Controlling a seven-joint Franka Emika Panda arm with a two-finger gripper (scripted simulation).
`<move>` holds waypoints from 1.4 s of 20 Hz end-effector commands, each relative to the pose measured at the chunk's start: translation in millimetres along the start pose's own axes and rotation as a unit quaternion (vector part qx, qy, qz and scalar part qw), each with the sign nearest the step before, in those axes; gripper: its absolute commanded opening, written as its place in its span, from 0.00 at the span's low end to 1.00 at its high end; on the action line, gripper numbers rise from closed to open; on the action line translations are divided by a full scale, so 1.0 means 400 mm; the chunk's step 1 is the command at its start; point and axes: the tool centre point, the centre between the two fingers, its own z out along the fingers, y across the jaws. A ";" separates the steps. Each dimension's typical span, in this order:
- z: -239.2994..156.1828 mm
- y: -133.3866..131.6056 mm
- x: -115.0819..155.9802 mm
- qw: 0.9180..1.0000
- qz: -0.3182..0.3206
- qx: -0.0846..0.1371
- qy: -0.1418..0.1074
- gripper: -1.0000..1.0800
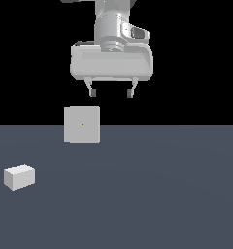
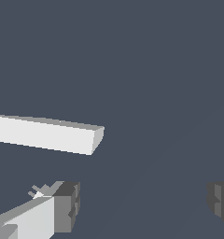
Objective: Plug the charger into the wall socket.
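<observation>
Exterior view, read from its left to its right. At far left I see the charger point(image 1: 19, 177), a small white block lying on the floor point(image 1: 152, 194), untouched and well apart from everything else. Nearer the middle, further back, stands the socket point(image 1: 82, 124), an upright white square panel with a tiny yellowish dot at its centre; its lower edge meets the floor close to where the floor ends against the black backdrop. Right of the socket and above it hangs my gripper point(image 1: 111, 92), jaws spread wide with nothing between them, fingers pointing down, clear of both objects.

Wrist view. A long white slab point(image 2: 44, 134) enters from the left edge and ends short of the frame's middle; I judge it to be the socket's upper edge seen from above, though I cannot confirm this. One fingertip point(image 2: 67, 206) and the other at the opposite side show only bare floor point(image 2: 146, 70) in the gap between them. The charger does not appear here.

Progress. By my reading, nothing is done yet: the charger is not grasped, not lifted, and not at the socket. Left to do are the reach toward the exterior view's left, the grasp, the carry and the insertion at the dot.

Surface and room. The floor is a flat, uniform slate grey, unmarked; beyond it is plain black, with no walls or furniture visible.
</observation>
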 end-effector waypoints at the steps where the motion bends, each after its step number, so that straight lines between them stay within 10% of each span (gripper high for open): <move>1: 0.000 0.000 0.000 1.000 0.000 0.000 0.000 0.96; 17: 0.072 -0.117 -0.033 0.992 -0.125 0.010 0.015 0.96; 28: 0.185 -0.278 -0.138 0.948 -0.317 0.025 0.038 0.96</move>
